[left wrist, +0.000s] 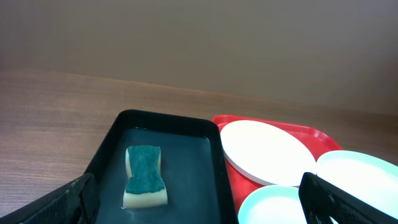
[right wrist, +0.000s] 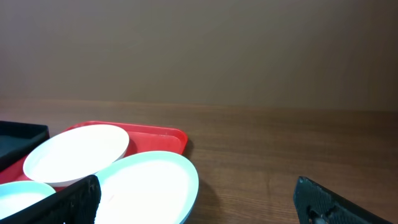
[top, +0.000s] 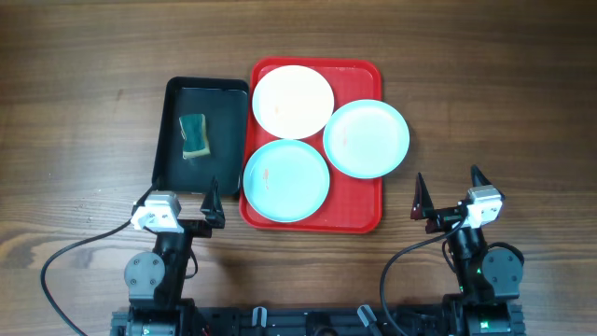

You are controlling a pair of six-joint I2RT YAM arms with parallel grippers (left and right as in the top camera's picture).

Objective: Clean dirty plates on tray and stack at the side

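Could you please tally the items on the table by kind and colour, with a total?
White plate: 1
Light blue plates: 2
Red tray: 1
Black tray: 1
Green sponge: 1
Total: 6

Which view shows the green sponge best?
The left wrist view: the sponge is close and large, with its green top and pale side visible. The overhead view shows it small, from above only. The right wrist view misses it, showing only a corner of the black tray.
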